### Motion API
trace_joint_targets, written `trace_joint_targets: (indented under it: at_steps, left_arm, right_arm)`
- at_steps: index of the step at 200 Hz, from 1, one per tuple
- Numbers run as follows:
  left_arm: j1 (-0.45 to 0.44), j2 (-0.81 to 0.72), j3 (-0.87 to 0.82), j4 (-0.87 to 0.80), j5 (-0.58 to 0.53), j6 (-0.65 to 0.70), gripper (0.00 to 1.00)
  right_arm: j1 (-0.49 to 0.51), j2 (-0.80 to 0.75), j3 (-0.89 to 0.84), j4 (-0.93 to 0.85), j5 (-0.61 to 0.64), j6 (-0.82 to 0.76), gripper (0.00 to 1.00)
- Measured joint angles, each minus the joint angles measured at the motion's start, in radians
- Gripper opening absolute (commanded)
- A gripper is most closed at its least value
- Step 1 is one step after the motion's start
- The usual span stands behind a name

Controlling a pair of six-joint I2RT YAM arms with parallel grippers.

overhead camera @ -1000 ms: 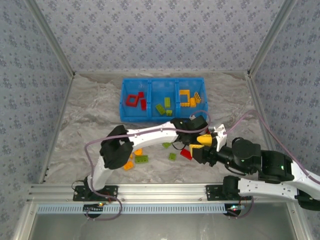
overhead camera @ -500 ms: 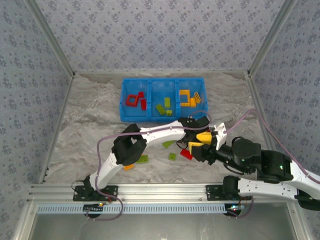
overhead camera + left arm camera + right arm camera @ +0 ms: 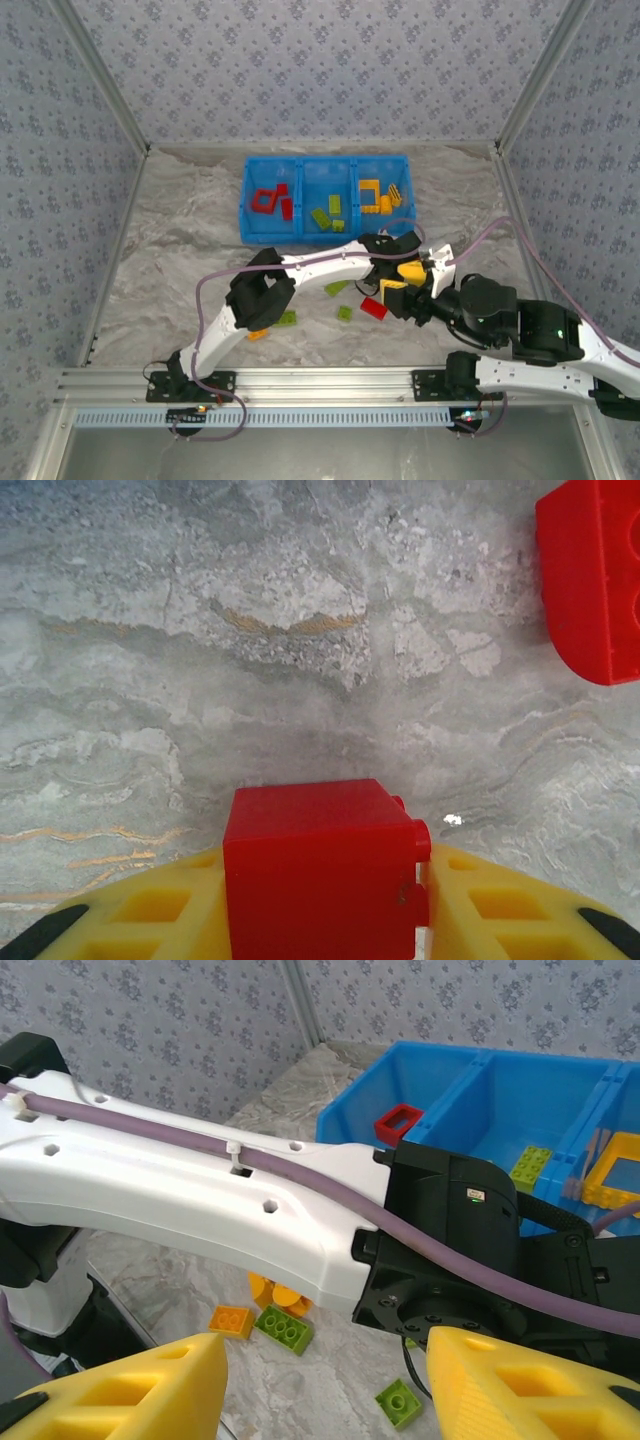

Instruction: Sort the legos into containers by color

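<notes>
Blue bin (image 3: pixel 300 238): red legos (image 3: pixel 265 200) at its 9 o'clock end, lime legos (image 3: pixel 322 217) in the middle, yellow legos (image 3: pixel 370 190) at 3 o'clock. Red brick (image 3: pixel 320 870) in the yellow-fingered left gripper (image 3: pixel 330 860). Second red brick (image 3: pixel 595 580) at 2 o'clock. Table (image 3: pixel 300 630) grey marble with tan veins. Walls (image 3: pixel 320 70) grey-blue, maybe floral.

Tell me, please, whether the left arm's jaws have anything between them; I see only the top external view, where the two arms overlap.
Observer: Yes. The left wrist view shows a red brick between the left jaws, touching both.
Operator: Thanks. Do the right jaws hold anything?
Observer: No. In the right wrist view the right jaws stand open with nothing between them.
Operator: Is anything hidden under the left arm?
Observer: An orange piece lies on the table, tucked beneath it.
</notes>
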Motion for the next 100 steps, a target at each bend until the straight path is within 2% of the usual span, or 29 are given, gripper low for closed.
trace_joint_targets:
  at_steps: [52, 78, 100]
  left_arm:
    - [0.001, -0.133, -0.132, 0.005, -0.076, 0.014, 0.42]
    - [0.018, -0.342, -0.243, -0.006, -0.113, 0.019, 0.42]
    - [0.079, -0.568, -0.352, -0.01, -0.13, 0.019, 0.42]
  right_arm:
    - [0.0, 0.004, 0.038, -0.017, 0.018, -0.009, 0.58]
    - [-0.003, 0.042, 0.076, -0.021, 0.021, -0.037, 0.59]
    - [-0.016, 0.147, 0.128, -0.027, 0.025, -0.066, 0.59]
